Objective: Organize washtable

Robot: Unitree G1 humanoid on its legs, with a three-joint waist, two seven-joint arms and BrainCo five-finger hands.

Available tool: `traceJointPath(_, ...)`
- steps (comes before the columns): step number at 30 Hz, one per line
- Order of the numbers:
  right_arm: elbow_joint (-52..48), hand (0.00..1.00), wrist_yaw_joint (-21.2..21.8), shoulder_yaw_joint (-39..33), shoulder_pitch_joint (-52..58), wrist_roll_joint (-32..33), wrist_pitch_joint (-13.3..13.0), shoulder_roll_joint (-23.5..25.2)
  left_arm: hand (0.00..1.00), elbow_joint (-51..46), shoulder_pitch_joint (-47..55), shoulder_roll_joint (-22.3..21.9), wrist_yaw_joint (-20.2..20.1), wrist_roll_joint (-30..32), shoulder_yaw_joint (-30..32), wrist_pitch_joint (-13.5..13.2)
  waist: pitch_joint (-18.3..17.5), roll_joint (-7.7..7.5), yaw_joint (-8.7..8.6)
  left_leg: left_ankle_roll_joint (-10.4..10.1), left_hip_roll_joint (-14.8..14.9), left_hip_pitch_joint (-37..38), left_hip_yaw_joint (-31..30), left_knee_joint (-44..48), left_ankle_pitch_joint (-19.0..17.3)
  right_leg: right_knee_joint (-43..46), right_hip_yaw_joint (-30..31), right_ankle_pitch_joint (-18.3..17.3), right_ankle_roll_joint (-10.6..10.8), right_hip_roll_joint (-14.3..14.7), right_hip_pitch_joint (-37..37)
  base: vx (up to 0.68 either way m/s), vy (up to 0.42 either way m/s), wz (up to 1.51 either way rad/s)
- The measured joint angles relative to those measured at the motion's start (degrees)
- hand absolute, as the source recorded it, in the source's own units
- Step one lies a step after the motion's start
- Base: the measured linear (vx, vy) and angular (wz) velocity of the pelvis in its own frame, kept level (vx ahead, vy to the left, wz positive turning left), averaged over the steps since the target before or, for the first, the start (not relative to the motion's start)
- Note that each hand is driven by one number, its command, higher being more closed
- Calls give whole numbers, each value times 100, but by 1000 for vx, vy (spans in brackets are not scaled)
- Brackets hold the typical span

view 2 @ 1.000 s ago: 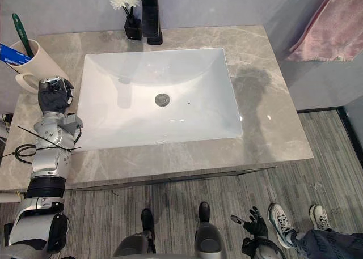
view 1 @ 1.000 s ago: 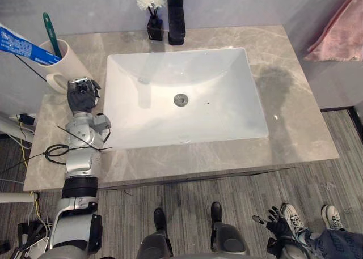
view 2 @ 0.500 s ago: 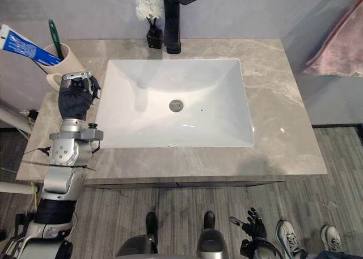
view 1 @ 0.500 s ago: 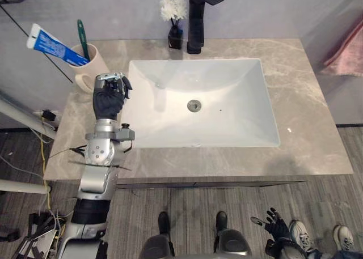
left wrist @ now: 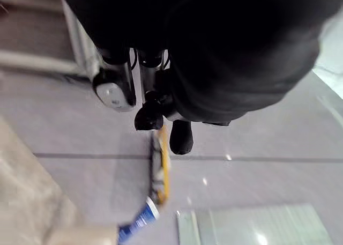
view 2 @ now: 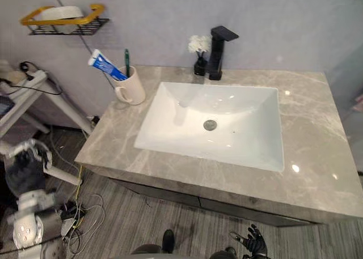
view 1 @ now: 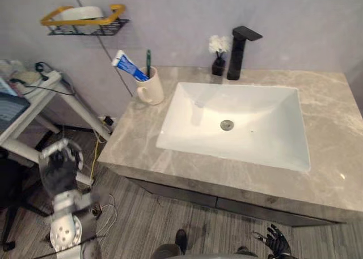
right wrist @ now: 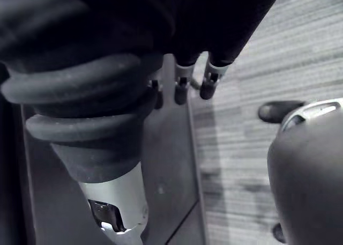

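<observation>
A cream mug (view 1: 150,90) stands on the grey marble washtable (view 1: 142,140) left of the white sink (view 1: 249,134). A blue toothpaste tube (view 1: 128,66) and a green toothbrush (view 1: 148,57) stick out of it. My left hand (view 1: 59,169) hangs off the table's left front corner, over the floor, with its fingers curled and nothing in them. In the left wrist view the toothpaste tube (left wrist: 138,222) shows far past the curled fingers (left wrist: 150,115). My right hand (view 1: 273,242) hangs low in front of the table, its fingers spread and holding nothing.
A black faucet (view 1: 238,50) and a small black vase of white flowers (view 1: 218,59) stand behind the sink. A yellow wire shelf (view 1: 85,18) with a white object hangs on the wall. A white side table (view 1: 35,92) with cables stands to the left.
The camera has pulled back and the whole picture has shifted. My left hand has left the counter beside the mug and now hangs over the floor, left of the table.
</observation>
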Motion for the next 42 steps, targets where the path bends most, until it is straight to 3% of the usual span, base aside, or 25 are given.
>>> traceJointPath(4,-35,0,-41,244,107,0,2,84,0,1017,199,-208,-7,-101,-20,152,-214,-73,96,16,25,6,2,73,-11,149,-132,-104,30,-72,92,-12,-15,17)
traceJointPath(7,-188,0,-116,510,138,0,5,87,0,1798,263,-272,-87,-177,-123,311,-342,-157,105,160,24,-27,205,188,-113,339,-245,-242,77,-181,95,-56,2,16)
traceJointPath(15,-290,0,-237,809,155,7,41,84,0,4224,-90,-376,-419,-161,-877,643,-475,-236,105,101,75,87,681,200,-73,468,-141,-288,109,-276,84,-3,12,-5)
traceJointPath(21,-72,0,-280,829,11,0,14,147,0,5822,-497,-345,-434,549,-1356,762,-537,-299,48,4,180,339,938,-79,-8,275,120,-211,91,-98,80,20,-28,-23)
traceJointPath(28,552,0,-372,817,-339,-5,5,124,0,6472,-842,-40,-465,1371,-1853,765,-523,-324,-51,-5,215,416,1170,-142,-6,-32,381,-29,56,29,92,15,-10,-20)
traceJointPath(36,905,0,-383,843,-523,-6,2,76,0,6719,-1057,109,-404,1624,-2051,747,-444,-384,-54,-3,186,517,1207,-176,-10,-29,551,56,52,10,77,-52,5,-10)
traceJointPath(38,909,0,-383,865,-610,-8,5,58,0,6727,-1125,136,-401,1622,-2054,758,-328,-399,-54,-6,162,495,1173,-169,-13,319,566,-105,56,-59,-91,-85,14,5)
traceJointPath(41,908,0,-383,978,-710,3,6,52,0,6711,-1243,254,-362,1622,-2117,767,-161,-451,-76,16,39,123,826,-35,-10,1312,1200,-808,38,-91,-652,-86,-24,42)
traceJointPath(42,957,0,-386,1025,-751,5,5,42,0,6706,-1301,303,-337,1623,-2125,764,-94,-592,-70,23,-16,-30,598,31,-3,1494,1421,-1003,20,-6,-736,-23,-81,72)
